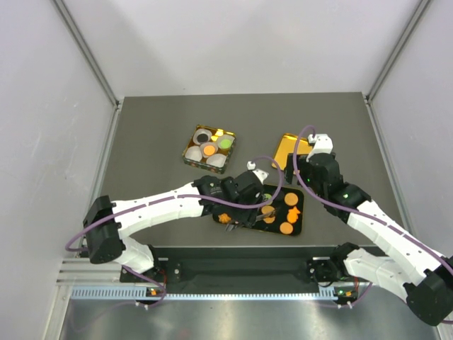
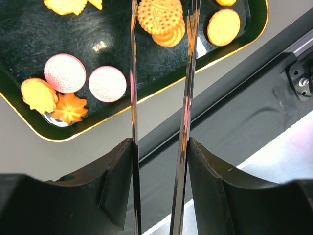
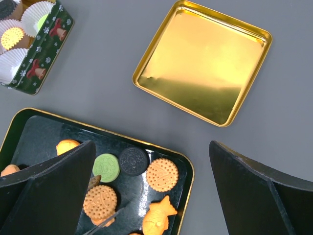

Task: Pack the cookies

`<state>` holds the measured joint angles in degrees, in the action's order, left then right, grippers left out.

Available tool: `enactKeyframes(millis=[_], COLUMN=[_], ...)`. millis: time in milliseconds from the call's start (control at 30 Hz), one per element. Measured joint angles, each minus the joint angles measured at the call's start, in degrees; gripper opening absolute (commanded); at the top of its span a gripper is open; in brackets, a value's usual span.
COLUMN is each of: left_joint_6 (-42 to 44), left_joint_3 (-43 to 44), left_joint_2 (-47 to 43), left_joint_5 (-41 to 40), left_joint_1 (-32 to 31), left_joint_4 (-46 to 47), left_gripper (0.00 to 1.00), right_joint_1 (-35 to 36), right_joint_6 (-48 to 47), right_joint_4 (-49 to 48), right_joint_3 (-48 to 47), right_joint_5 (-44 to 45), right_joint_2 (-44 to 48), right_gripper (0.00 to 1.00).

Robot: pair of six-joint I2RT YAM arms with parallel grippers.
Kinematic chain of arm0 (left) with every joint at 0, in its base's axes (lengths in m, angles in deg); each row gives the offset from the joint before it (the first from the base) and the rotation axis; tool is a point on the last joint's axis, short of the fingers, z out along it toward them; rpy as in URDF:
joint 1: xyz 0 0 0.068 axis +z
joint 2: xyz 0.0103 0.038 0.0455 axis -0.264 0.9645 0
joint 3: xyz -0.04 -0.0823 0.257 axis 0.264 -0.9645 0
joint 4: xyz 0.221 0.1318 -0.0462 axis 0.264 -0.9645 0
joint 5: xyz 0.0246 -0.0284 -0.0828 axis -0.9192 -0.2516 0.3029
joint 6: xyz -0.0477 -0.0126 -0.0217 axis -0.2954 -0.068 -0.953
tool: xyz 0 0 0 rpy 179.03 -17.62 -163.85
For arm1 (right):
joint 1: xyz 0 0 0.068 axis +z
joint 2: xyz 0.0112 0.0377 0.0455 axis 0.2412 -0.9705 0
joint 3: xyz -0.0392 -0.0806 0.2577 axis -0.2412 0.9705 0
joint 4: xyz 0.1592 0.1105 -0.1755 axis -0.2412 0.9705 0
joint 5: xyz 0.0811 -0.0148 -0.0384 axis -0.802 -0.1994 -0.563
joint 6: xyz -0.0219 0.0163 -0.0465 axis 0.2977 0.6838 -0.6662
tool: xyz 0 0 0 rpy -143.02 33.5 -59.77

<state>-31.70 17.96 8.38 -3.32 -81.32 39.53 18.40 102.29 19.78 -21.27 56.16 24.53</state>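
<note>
The cookies lie on a black gold-rimmed tray (image 1: 301, 225): orange rounds (image 1: 291, 199), a green one (image 3: 106, 167), a dark one (image 3: 133, 160), two pink ones (image 2: 64, 72) and a star-like orange piece (image 3: 159, 218). My left gripper (image 2: 160, 142) (image 1: 253, 202) is shut on metal tongs (image 2: 133, 73), whose two blades reach over the tray either side of stacked orange rounds (image 2: 160, 15). I cannot tell if the tongs pinch them. My right gripper (image 3: 151, 147) (image 1: 309, 157) hangs open and empty above the tray's far right corner.
A square green tin (image 1: 188, 157) with white paper cups (image 3: 12, 36) stands behind the tray; three cups hold a dark, a green and an orange cookie. The gold lid (image 3: 203, 63) lies upside down at the right. The table's front edge (image 2: 234, 112) runs beside the tray.
</note>
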Motion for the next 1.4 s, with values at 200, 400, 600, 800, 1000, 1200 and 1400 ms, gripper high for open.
enactKeyframes(millis=[200,400,600,800,1000,1200,1400], left_joint_6=[-0.4,-0.4,-0.3,-0.4,-0.3,0.7,1.8], left_joint_3=[-0.4,-0.5,-0.5,-0.5,-0.5,0.2,1.5], left_joint_2=[-0.5,-0.5,-0.5,-0.5,-1.6,-5.4,-8.5], left_joint_5=[0.2,0.6,0.6,0.5,-0.1,-0.8,-1.6], left_joint_1=[0.5,0.6,0.7,0.7,1.4,3.9,7.5], left_joint_4=[0.2,0.2,0.2,0.2,-0.7,-2.2,-3.8], left_gripper=[0.50,0.49,0.40,0.37,0.35,0.35,0.35], right_joint_1=[0.0,0.0,0.0,0.0,0.0,0.0,0.0], right_joint_6=[0.0,0.0,0.0,0.0,0.0,0.0,0.0], right_joint_4=[0.0,0.0,0.0,0.0,0.0,0.0,0.0], right_joint_3=[0.0,0.0,0.0,0.0,0.0,0.0,0.0], right_joint_5=[0.0,0.0,0.0,0.0,0.0,0.0,0.0], right_joint_2=[0.0,0.0,0.0,0.0,0.0,0.0,0.0], right_gripper=[1.00,1.00,1.00,1.00,1.00,1.00,1.00])
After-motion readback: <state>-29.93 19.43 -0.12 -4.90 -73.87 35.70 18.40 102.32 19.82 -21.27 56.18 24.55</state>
